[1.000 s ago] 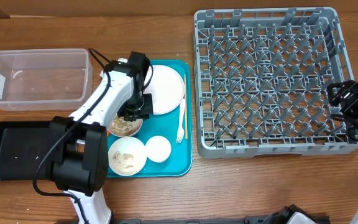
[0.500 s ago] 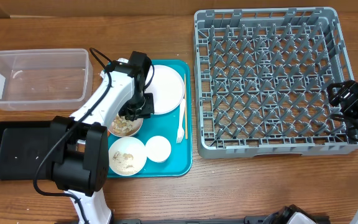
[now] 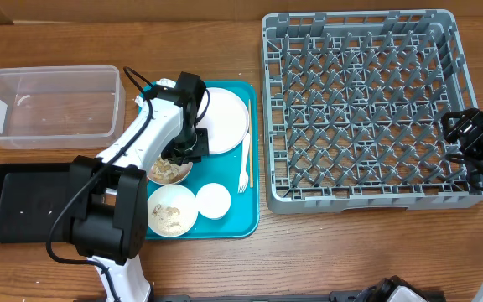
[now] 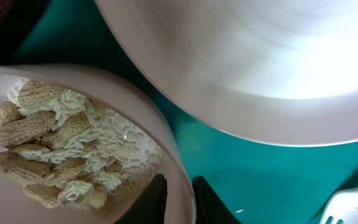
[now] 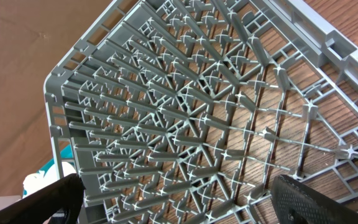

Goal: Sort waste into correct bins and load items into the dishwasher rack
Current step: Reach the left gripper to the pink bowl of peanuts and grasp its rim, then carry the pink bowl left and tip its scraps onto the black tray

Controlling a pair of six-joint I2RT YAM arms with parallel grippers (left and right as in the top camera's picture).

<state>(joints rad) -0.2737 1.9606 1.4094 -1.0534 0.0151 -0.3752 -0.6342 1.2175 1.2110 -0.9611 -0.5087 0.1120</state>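
My L gripper (image 4: 180,200) pinches the pink bowl (image 4: 157,134) rim: one finger inside by the rice (image 4: 104,155), one outside. White plate (image 4: 260,56) sits just ahead. R gripper (image 5: 173,202) gapes wide, holding nothing, w/ the dishwasher rack (image 5: 185,106) right in front.

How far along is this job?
Nothing done: the grey plastic dishwasher rack, clear plastic tub and black rectangular tray look empty. In hand: the left gripper pinches the pale pink bowl of peanuts and rice by its rim. Left: everything on the teal tray.
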